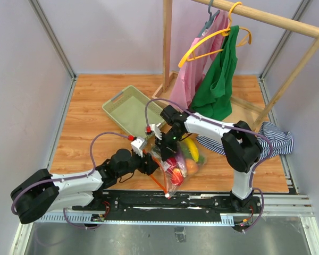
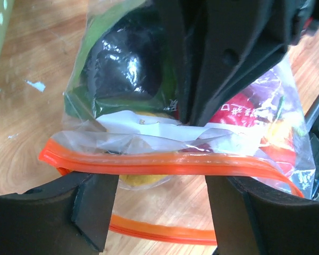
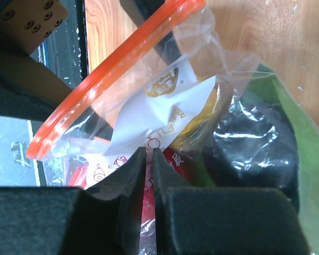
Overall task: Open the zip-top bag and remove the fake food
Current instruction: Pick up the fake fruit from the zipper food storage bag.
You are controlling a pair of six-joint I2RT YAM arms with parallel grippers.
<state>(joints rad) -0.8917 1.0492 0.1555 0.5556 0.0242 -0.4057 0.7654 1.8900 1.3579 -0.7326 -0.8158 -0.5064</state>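
Note:
The zip-top bag (image 1: 176,170) lies on the wooden table near the front edge, and its mouth gapes. Its two orange-red zip strips stand apart in the left wrist view, the upper zip strip (image 2: 170,163) and a lower one (image 2: 159,232). The fake food inside includes a yellow banana (image 1: 191,149), a red piece (image 1: 173,171), an orange piece (image 1: 192,168) and a dark eggplant (image 2: 119,64). My left gripper (image 1: 150,163) is open, and the upper strip runs across its fingertips (image 2: 98,199). My right gripper (image 3: 148,154) is shut on the bag's clear film beside the white label (image 3: 165,114).
A pale green slotted basket (image 1: 128,109) stands behind the bag. A wooden clothes rack (image 1: 167,48) with hangers holds a pink garment (image 1: 196,69) and a green garment (image 1: 220,79) at the back right. A striped cloth (image 1: 276,139) lies at the right. A black rail (image 1: 175,199) runs along the front edge.

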